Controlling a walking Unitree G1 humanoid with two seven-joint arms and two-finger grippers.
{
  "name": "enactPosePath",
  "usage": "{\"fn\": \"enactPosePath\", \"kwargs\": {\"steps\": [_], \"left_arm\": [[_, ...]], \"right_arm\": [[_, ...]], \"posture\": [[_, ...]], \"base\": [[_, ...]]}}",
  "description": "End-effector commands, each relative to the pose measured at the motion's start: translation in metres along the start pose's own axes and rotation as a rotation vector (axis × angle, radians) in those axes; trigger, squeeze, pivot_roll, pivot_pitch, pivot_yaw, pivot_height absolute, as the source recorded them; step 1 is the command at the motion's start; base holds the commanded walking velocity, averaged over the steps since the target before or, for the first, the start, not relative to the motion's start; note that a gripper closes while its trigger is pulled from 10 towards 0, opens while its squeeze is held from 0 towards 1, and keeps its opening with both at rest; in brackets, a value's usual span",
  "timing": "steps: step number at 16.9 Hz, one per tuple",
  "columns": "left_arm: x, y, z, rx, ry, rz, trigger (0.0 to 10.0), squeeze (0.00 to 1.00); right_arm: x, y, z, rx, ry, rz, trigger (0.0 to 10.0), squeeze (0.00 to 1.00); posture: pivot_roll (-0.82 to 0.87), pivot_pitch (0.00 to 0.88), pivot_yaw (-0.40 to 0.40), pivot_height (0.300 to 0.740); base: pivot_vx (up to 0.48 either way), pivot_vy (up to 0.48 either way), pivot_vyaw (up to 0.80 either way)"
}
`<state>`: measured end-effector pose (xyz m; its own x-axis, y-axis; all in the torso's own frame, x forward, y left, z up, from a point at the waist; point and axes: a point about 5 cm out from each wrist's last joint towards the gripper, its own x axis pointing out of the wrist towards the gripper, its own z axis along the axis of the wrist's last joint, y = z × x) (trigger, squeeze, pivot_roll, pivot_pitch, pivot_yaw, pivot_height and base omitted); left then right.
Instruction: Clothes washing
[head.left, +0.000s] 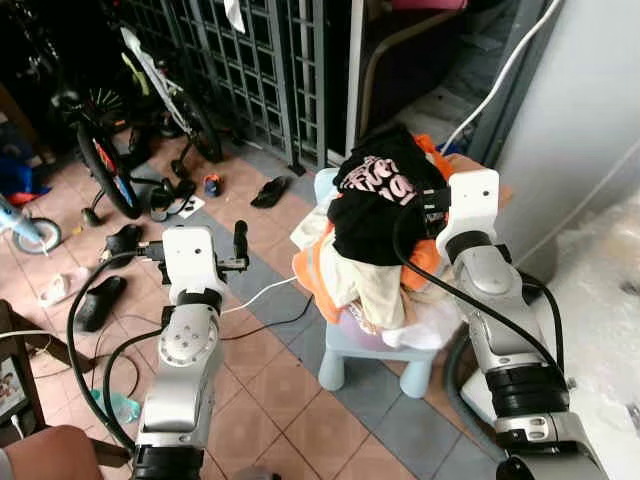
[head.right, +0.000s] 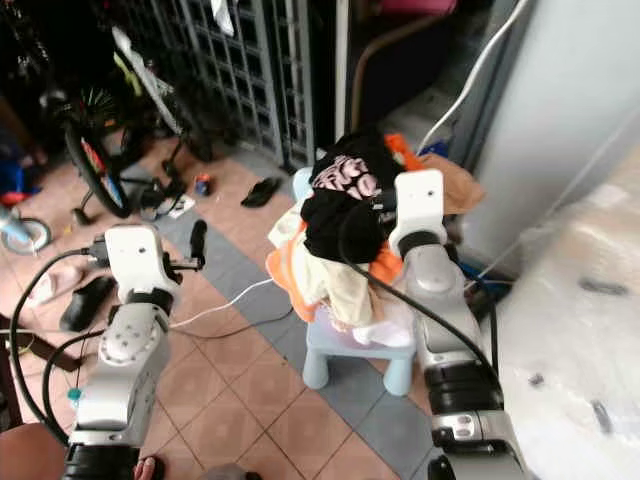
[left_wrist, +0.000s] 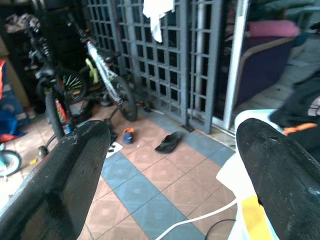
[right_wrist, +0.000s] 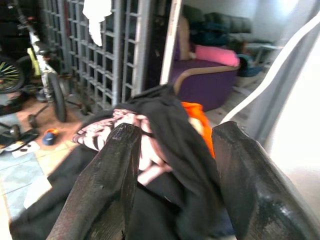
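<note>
A pile of clothes sits on a pale blue plastic stool (head.left: 372, 352). A black shirt with pink print (head.left: 383, 188) lies on top, over an orange garment (head.left: 318, 272) and cream pieces (head.left: 375, 290). My right gripper (right_wrist: 172, 150) is held above the right side of the pile. It is open, with nothing between its fingers (right_wrist: 107, 185). My left gripper (left_wrist: 172, 150) is open and holds nothing. It hangs over the tiled floor left of the stool, one finger (head.left: 240, 238) pointing up.
A bicycle (head.left: 100, 150) and a metal gate (head.left: 250, 60) stand at the back left. Sandals (head.left: 270, 190) and black shoes (head.left: 100, 300) lie on the floor, where a white cable (head.left: 262, 293) runs. A pale panel (head.left: 590, 120) rises on the right. A person's knee (head.left: 40, 455) shows at the lower left.
</note>
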<state>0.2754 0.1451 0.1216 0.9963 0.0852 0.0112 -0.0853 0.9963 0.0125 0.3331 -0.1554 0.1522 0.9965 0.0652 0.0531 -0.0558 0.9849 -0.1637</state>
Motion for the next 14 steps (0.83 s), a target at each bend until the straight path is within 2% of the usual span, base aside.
{"fn": "enactPosePath", "kwargs": {"steps": [1, 4, 7, 11, 14], "left_arm": [[0.001, 0.004, 0.001, 0.008, -0.006, 0.012, 10.0, 0.00], [0.000, 0.003, -0.001, 0.007, -0.001, 0.012, 10.0, 0.00], [0.000, 0.006, -0.002, 0.013, 0.012, 0.028, 10.0, 0.00], [-0.002, 0.005, -0.006, 0.028, 0.027, 0.046, 10.0, 0.00], [-0.003, 0.007, -0.011, 0.033, 0.057, 0.037, 10.0, 0.00]], "right_arm": [[0.000, 0.008, 0.001, 0.008, -0.009, 0.032, 10.0, 0.00], [0.000, 0.012, -0.008, -0.006, 0.040, 0.064, 10.0, 0.00], [0.001, 0.017, -0.009, -0.015, 0.042, 0.083, 10.0, 0.00], [0.002, 0.021, -0.017, 0.002, 0.104, 0.127, 10.0, 0.00], [-0.001, 0.017, -0.031, 0.013, 0.187, 0.105, 10.0, 0.00]], "posture": [[0.00, 0.000, 0.065, 0.740], [0.00, 0.000, 0.055, 0.740], [0.00, 0.000, 0.055, 0.740], [0.00, 0.000, 0.059, 0.740], [0.01, 0.003, 0.054, 0.740]], "base": [[0.480, 0.000, 0.00], [0.480, 0.000, 0.00], [0.375, 0.000, 0.00], [0.000, 0.000, 0.00], [0.000, 0.000, 0.00]]}}
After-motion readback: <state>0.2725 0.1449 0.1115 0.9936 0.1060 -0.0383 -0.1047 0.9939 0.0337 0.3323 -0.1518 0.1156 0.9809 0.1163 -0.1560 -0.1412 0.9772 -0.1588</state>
